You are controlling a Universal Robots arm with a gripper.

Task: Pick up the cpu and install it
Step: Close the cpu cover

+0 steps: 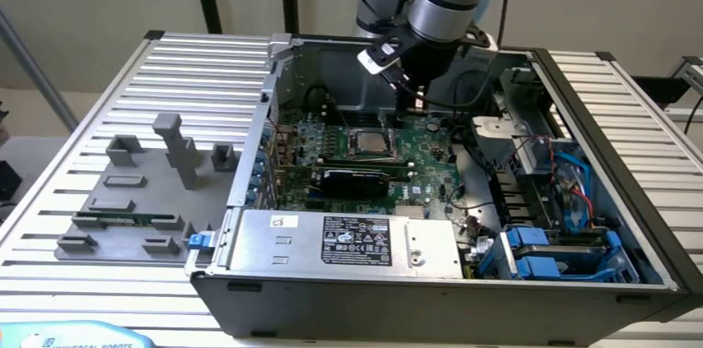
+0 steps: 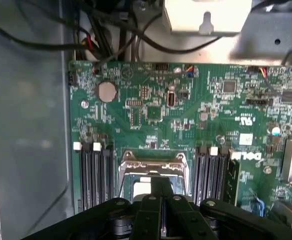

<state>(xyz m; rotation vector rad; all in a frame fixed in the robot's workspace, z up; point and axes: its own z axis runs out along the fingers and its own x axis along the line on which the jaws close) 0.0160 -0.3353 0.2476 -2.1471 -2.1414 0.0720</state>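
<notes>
Hanging just over the chip [image 1: 373, 145] in its socket [image 2: 154, 159], my gripper [image 2: 161, 187] is pinched closed, empty; I'd keep any push flat and gentle.

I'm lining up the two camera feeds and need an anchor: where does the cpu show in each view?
Exterior view: the cpu lies mid-picture on the green motherboard, just below the gripper.
Wrist view: the cpu sits between two banks of black memory slots, partly hidden behind the gripper.
Shared landmark: the metal socket frame that surrounds the cpu.
</notes>
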